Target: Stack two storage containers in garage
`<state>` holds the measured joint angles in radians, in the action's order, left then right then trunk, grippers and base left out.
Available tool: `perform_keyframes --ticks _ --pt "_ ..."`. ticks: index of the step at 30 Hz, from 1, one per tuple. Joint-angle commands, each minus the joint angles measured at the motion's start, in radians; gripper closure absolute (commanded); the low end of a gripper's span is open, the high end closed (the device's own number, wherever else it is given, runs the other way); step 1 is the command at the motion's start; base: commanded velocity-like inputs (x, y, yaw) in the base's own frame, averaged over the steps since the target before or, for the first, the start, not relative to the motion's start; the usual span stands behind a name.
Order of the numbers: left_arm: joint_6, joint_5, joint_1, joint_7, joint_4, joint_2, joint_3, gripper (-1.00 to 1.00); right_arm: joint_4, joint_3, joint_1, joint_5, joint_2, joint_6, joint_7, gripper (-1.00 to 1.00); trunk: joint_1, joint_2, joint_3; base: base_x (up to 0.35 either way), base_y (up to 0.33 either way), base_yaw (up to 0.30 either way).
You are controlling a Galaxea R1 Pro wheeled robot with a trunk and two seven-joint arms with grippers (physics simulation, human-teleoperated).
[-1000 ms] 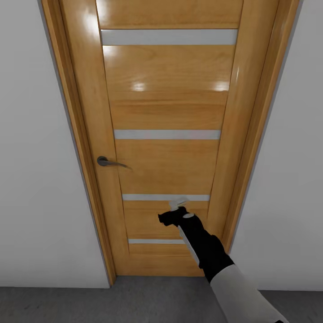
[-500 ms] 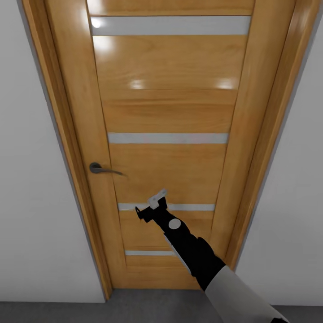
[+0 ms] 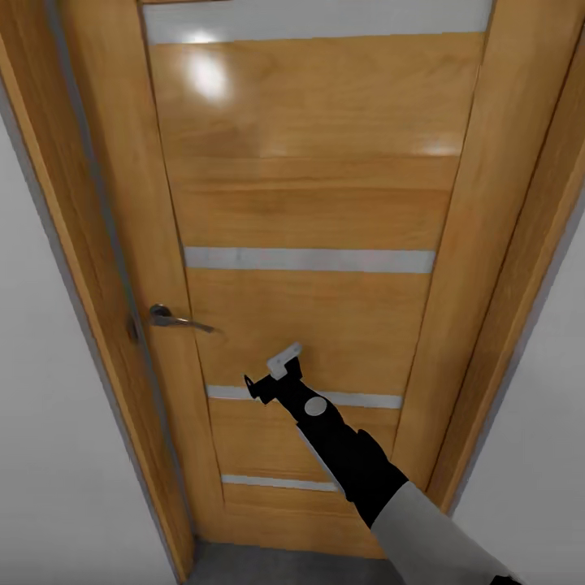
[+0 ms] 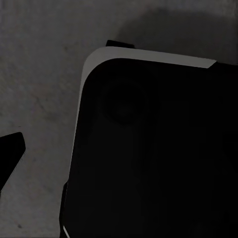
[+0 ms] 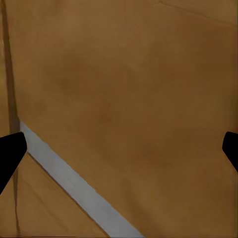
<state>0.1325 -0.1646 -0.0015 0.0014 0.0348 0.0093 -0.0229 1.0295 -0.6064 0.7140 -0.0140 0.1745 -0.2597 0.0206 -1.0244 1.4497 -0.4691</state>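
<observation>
Closer now than a moment ago, the wooden door (image 3: pixel 301 268) looks bigger because the robot's head has come nearer, and the two storage containers are nowhere here, so I only guess the stiff, smooth bins are light but wide and best held by their rims. Right tool (image 3: pixel 279 367) reaches at the door below the handle (image 3: pixel 175 320), its tips spread wide apart in the right wrist view. Left tool (image 4: pixel 10 153) hangs over dark floor (image 4: pixel 39 74); I cannot tell its state.
</observation>
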Motion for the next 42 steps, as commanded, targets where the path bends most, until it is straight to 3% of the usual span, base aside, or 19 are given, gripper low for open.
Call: perform_keyframes --ticks 1,5,9,13,17,18,20,22,29,42 --pt "0.002 -0.004 0.000 0.000 0.000 0.000 -0.002 -1.00 0.001 0.002 0.001 -0.026 0.000 -0.006 -0.003 -1.00 -0.001 0.000 -0.001 0.321 0.000 0.000" --pt "0.002 -0.004 0.000 0.000 0.000 0.000 -0.002 -1.00 0.001 0.002 0.001 -0.079 0.000 -0.004 -0.003 -1.00 -0.001 0.000 -0.001 0.321 0.000 0.000" --pt "0.002 -0.004 0.000 0.000 0.000 0.000 -0.002 -1.00 -0.028 0.000 0.001 -0.103 0.000 0.032 -0.004 -1.00 -0.001 0.000 -0.001 0.321 0.000 0.000" --pt "0.001 -0.004 0.000 0.000 0.000 0.000 -0.002 -1.00 -0.169 -0.003 0.033 -0.131 0.000 0.111 -0.016 -1.00 -0.001 0.000 -0.001 0.321 0.000 0.000" --pt "0.001 -0.004 0.000 0.000 0.000 0.000 -0.002 -1.00 -0.346 -0.003 0.145 -0.136 0.000 0.160 -0.021 -1.00 -0.001 0.000 -0.001 0.321 0.000 0.000" --pt "0.002 -0.004 0.000 0.000 0.000 0.000 -0.002 -1.00 -0.452 -0.002 0.217 -0.132 0.000 0.176 -0.022 -1.00 -0.001 0.000 -0.001 0.321 0.000 0.000" --pt "0.002 -0.004 0.000 0.000 0.000 0.000 -0.002 -1.00 -0.485 -0.002 0.243 -0.131 0.000 0.182 -0.023 -1.00 -0.001 0.000 -0.001 0.321 0.000 0.000" --pt "0.002 -0.004 0.000 0.000 0.000 0.000 -0.002 -1.00 -0.555 -0.001 0.321 -0.128 0.000 0.188 -0.023 -1.00 -0.001 0.000 -0.001 0.321 0.000 0.000" --pt "0.001 -0.004 0.000 0.000 0.000 0.001 -0.003 -1.00 -0.538 0.030 0.350 -0.130 0.000 0.205 -0.057 -1.00 -0.001 0.000 -0.001 0.154 0.000 0.000" --pt "0.002 -0.004 0.000 0.000 0.000 0.001 -0.003 -1.00 -0.544 0.032 0.349 -0.129 0.000 0.202 -0.076 -1.00 -0.001 0.000 -0.001 0.001 0.000 0.000"
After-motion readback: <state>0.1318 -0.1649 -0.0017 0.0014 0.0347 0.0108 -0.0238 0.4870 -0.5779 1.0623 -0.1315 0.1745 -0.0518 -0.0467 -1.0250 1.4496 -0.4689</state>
